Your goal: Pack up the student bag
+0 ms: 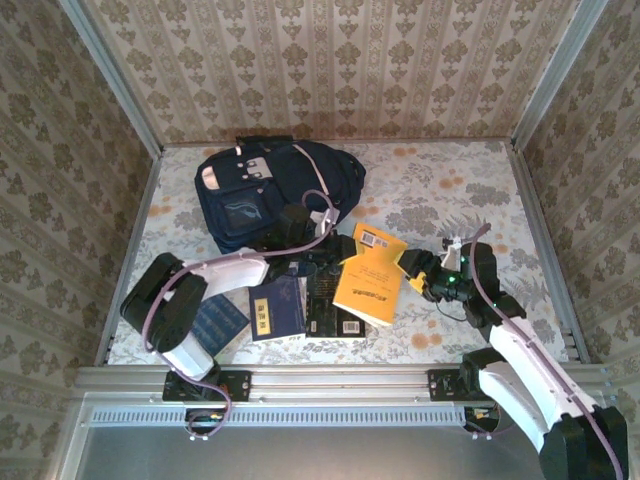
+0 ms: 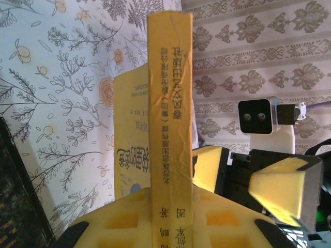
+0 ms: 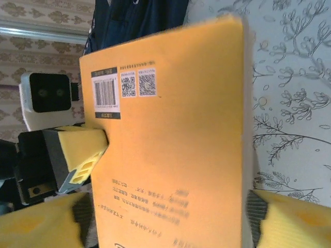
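Top view: navy-blue fabric student bag (image 1: 270,190) lies far-left on the worktop (image 1: 480,200), yellow paperback book (image 1: 370,285) just near of it; left wrist: left gripper (image 2: 170,227) clamped on the book's spine; right wrist: right gripper (image 3: 165,227) jaws apart, so judged a handover, next calling for a carry to the bag.

a yellow book (image 3: 170,139) stands upright across the middle, back cover to the lens, with a barcode (image 3: 105,95) and two qr codes (image 3: 138,83) near its top left and lines of print lower down. the left gripper (image 3: 95,150) has a yellow pad (image 3: 77,152) against the book's left edge, its white wrist camera (image 3: 46,95) just above. the right gripper (image 3: 165,222) is spread, its yellow fingers (image 3: 36,225) at the bottom corners with the book between them. the navy student bag (image 3: 139,18) lies beyond the book's top, with a floral tablecloth (image 3: 289,103) to the right.
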{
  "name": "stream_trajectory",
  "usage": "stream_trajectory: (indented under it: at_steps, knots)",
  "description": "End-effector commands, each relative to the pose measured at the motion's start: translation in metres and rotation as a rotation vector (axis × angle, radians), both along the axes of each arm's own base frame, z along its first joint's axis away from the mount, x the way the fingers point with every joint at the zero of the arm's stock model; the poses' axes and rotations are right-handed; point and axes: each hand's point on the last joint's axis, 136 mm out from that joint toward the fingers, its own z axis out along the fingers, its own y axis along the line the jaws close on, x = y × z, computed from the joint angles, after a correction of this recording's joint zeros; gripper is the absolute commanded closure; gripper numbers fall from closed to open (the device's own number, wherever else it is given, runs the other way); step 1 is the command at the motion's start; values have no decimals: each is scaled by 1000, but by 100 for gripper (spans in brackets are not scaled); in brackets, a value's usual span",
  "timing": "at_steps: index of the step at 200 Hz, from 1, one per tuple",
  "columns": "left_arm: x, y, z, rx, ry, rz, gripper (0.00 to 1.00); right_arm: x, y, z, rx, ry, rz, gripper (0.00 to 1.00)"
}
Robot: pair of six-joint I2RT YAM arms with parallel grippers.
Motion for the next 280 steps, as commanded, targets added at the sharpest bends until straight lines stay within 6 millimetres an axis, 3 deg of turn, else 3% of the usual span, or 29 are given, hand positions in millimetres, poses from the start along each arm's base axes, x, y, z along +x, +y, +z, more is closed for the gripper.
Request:
stream_trajectory:
  at_steps: [1,42,81,107,140,175,210,241,280]
  knots:
    - [5,5,66,-69,-171,-12,94,-1,-11,18,-115,-75,-10,10]
    - [-4,22,108,19,-370,-42,100,-1,0,49,-91,-153,60,7]
    - [22,56,143,314,-661,80,100,2,12,88,-47,-177,99,9]
    - [35,74,178,552,-979,163,100,6,10,107,-62,-147,70,11]
    - [28,71,208,790,-1384,178,100,13,10,139,43,-110,-23,11]
    - [-2,50,216,764,-1651,131,100,22,16,180,245,-90,-76,8]
    - [-27,39,207,690,-1808,98,100,34,21,200,373,-74,-109,5]
    - [-42,28,196,659,-1875,28,100,39,34,202,420,-55,-101,5]
    - [-58,21,193,638,-1975,-3,100,36,51,183,372,13,-74,5]
